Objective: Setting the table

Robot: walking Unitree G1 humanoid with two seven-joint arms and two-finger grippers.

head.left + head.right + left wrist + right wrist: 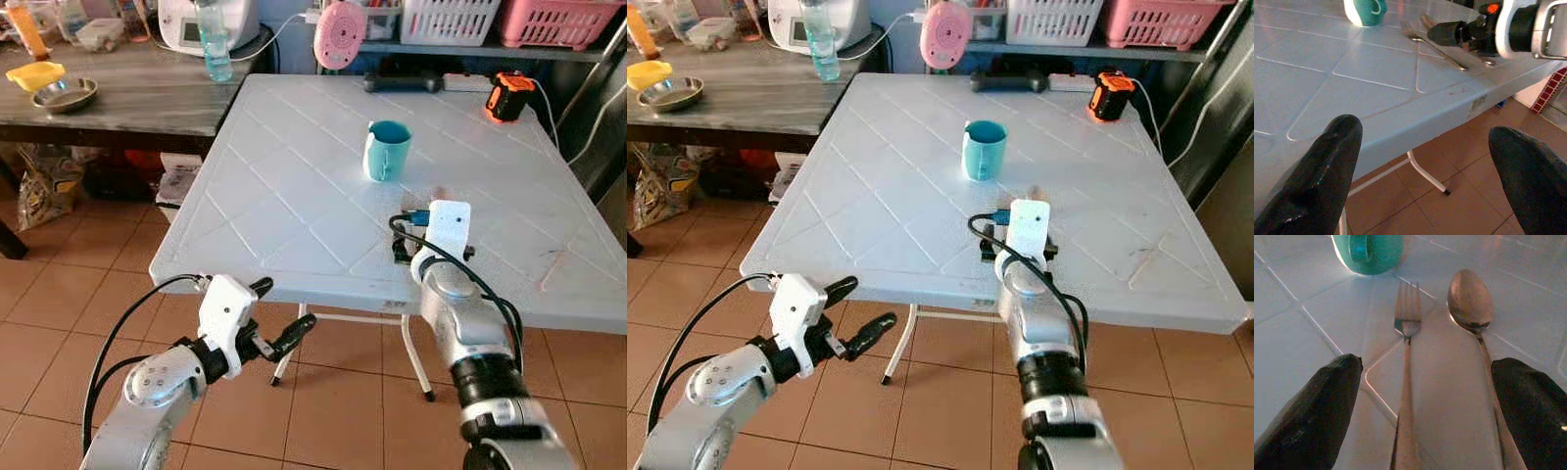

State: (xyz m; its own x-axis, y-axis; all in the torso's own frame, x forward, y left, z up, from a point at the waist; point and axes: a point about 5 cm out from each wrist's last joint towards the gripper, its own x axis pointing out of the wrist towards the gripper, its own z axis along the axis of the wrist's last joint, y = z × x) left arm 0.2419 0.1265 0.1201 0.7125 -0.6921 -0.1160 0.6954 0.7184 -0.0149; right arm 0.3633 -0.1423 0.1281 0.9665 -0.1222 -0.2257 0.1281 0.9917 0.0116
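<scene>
We count one teal mug (387,150), one fork (1406,357) and one spoon (1471,308) on the white counter (294,196). The mug stands upright near the middle of the counter. The fork and spoon lie side by side, apart from each other, between the mug and the counter's near edge, their heads pointing toward the mug and their handles toward us.

The right hand (1425,406) rests low over the counter near its front edge, fingers spread wide and holding nothing. In the right wrist view we see both handles running into the gap between the two black fingertips (1317,406), the fork nearer one fingertip, the spoon close beside the other; we cannot tell whether either finger touches the cutlery. The mug lies beyond the cutlery, well apart from the hand.

The left hand (284,323) is held off the counter, slightly above the height of its top and in front of its near left part, above the tiled floor (333,392). Its two fingers stand wide apart and grip nothing. In the left wrist view we see the counter edge, the mug, the fork and the right hand beyond it.

Behind, we count one orange tape measure (508,95) at the far right of the counter, and one bottle (213,39) and one metal bowl (65,94) on a grey side counter (147,98).
</scene>
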